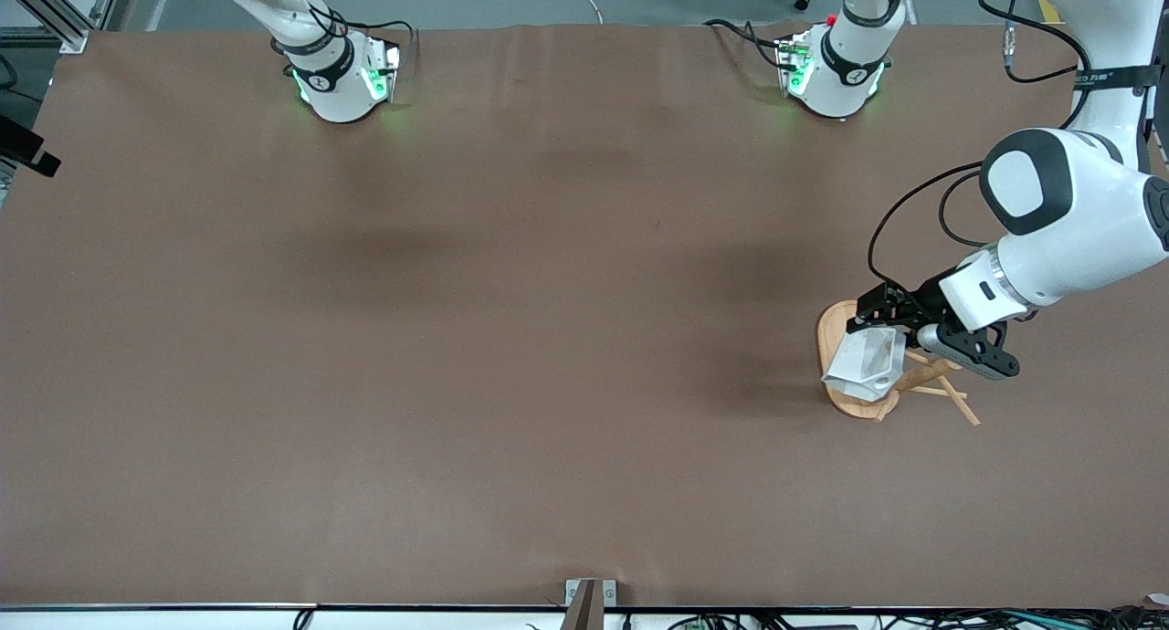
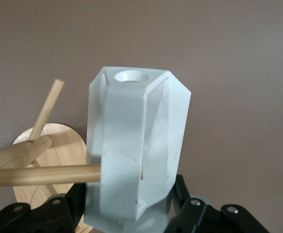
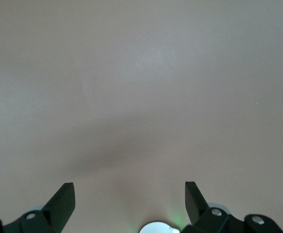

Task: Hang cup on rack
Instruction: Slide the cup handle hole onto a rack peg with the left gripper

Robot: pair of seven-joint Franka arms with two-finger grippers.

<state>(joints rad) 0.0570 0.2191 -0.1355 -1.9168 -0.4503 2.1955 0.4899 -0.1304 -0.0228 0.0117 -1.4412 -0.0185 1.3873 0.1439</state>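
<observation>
The rack (image 1: 845,361) stands near the left arm's end of the table, about midway between the robots' edge and the front camera's edge. The left gripper (image 1: 877,324) is over the rack's base, clamped on the cup (image 1: 866,363), which it holds tilted on its side above the base and against the pegs. In the left wrist view the cup (image 2: 139,150) fills the space between the dark fingers (image 2: 192,211), its handle hole (image 2: 131,75) showing at the end away from the wrist, and one peg (image 2: 49,174) runs up to the cup's faceted wall and disappears at it; whether the peg has entered any opening I cannot tell. A second peg (image 2: 46,109) slants clear of the cup. The right gripper (image 3: 130,194), spread wide and holding nothing, waits over bare table; in the front view that arm's base shows, near the robots' edge, and a dark part of its hand at the picture's left edge. The cup looks rigid, light and matte, so probably not very slippery, though flat facets could twist in a pinch grip; holding across two parallel faces of the body seems soundest, leaving the handle free. It may be brittle, and the thin pegs could flex or tip the light rack if pushed.
</observation>
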